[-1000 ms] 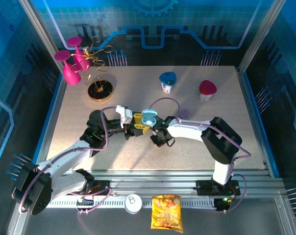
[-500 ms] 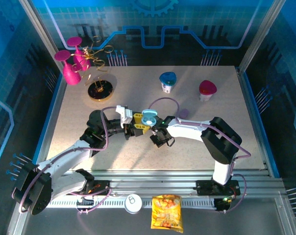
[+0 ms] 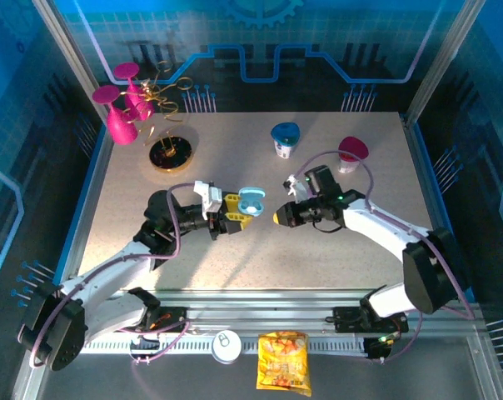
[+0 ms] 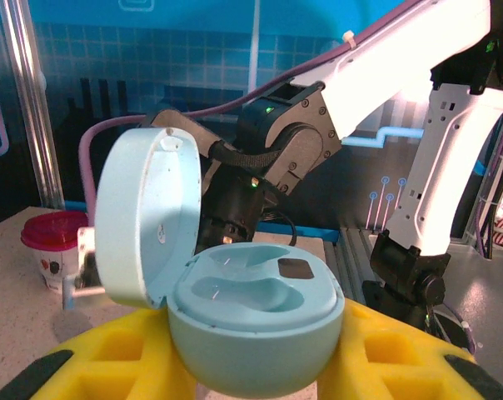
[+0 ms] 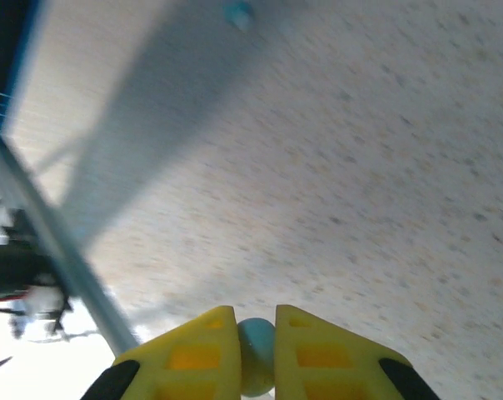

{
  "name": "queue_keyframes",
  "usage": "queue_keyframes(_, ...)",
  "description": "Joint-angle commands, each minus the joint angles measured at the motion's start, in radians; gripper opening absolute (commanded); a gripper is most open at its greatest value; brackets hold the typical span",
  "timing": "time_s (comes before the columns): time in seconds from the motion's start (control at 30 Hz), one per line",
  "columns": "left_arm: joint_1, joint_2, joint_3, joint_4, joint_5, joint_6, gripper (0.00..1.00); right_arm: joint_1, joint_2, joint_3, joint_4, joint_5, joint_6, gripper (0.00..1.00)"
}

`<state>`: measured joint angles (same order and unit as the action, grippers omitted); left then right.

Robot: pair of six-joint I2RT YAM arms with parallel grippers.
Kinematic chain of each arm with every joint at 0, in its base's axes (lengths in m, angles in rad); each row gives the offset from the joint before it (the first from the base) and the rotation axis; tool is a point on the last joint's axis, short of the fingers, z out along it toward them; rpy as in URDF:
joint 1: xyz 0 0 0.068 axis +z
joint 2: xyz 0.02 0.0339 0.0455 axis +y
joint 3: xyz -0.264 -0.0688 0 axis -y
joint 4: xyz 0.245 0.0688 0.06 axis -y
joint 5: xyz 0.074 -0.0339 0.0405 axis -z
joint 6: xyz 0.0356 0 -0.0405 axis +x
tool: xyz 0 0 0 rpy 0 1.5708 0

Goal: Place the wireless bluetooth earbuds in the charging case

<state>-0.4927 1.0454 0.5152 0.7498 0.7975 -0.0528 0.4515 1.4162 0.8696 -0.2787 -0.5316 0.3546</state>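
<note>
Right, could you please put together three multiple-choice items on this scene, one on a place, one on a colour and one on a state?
1. Where is the charging case?
A. Clamped in the left hand
B. Flat on the table
C. In the right hand

2. What colour is the earbud pinched in the right hand?
A. Red
B. Black
C. Pale blue

3. How is the case's lid?
A. Shut
B. Swung open
C. Taken off and laid aside

Answers:
1 A: the left hand's yellow fingers flank the case on both sides.
2 C: a pale blue bud sits between the fingers in the right wrist view.
3 B: the lid stands up on its hinge, with the sockets bare.
</note>
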Motion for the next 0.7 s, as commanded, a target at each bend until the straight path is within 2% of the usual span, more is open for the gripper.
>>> queue_keyframes(0.0,0.009,-0.018,0.035,0.025,0.015,-0.004,0.34,-0.073,-0.035,-0.047,0.134,-0.321,0.088,0.11)
queue_keyframes(0.23,0.009,-0.003,0.038,0.03,0.019,-0.002,0.35,-0.167,-0.016,-0.162,0.53,-0.558,0.404,0.1)
queue_keyframes(0.43,0.011,0.013,0.046,0.033,0.025,0.0,0.35,-0.169,0.072,-0.234,0.842,-0.617,0.654,0.09)
queue_keyframes(0.5,0.01,0.015,0.046,0.029,0.026,0.005,0.35,-0.169,0.101,-0.249,0.889,-0.616,0.703,0.09)
queue_keyframes(0.67,0.01,0.023,0.041,0.031,0.023,0.008,0.35,-0.168,0.119,-0.258,0.873,-0.581,0.706,0.08)
